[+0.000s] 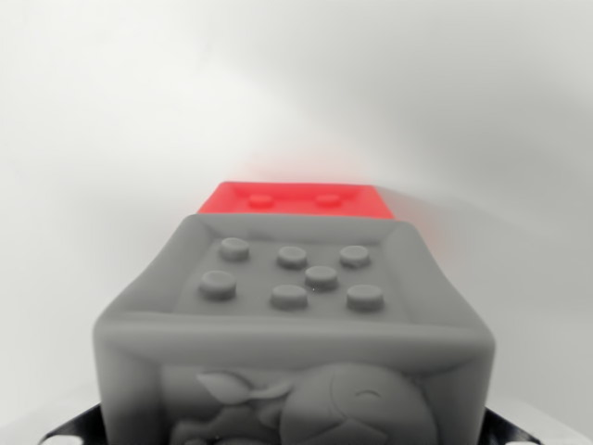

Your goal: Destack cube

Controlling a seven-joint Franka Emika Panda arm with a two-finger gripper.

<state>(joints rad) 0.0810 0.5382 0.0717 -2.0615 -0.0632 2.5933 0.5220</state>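
Grey cube [292, 315] fills our wrist view, red cube [295, 198] just behind it.
We can't tell how the gripper stands; a blind or off-centre close could shove both cubes.

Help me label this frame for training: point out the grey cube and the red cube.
grey cube [292, 278]: wrist view, on its studded top face.
red cube [295, 198]: wrist view, on its top face, showing behind the grey cube.
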